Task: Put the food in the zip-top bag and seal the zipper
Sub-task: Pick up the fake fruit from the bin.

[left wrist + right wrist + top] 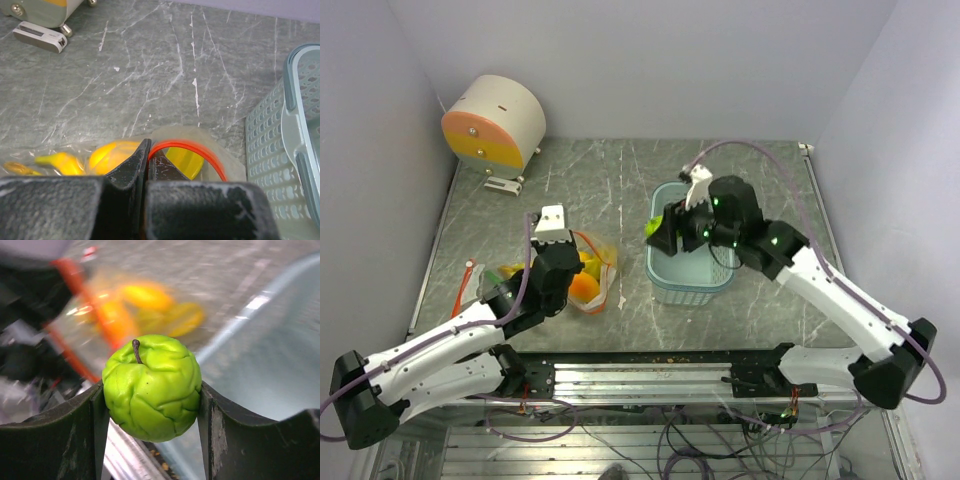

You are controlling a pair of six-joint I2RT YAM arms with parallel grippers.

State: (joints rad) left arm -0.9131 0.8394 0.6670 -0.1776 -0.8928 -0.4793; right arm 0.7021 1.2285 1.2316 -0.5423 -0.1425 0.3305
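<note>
The clear zip-top bag (597, 270) lies on the table left of the basket, its red-orange zipper (200, 150) curving open. Yellow and orange food (583, 288) lies inside it and shows in the left wrist view (115, 156). My left gripper (576, 256) is shut on the bag's mouth edge at the zipper, fingertips (141, 159) pressed together. My right gripper (658, 228) is shut on the round green fruit (152, 387) and holds it in the air over the basket's left rim; the fruit also shows in the top view (651, 225). The bag is a blur behind it (100, 315).
The pale teal slotted basket (692, 285) stands right of the bag, close to my left gripper (287, 150). A round beige and orange device (495, 122) on a white foot (40, 36) sits at the back left. Walls close in the table.
</note>
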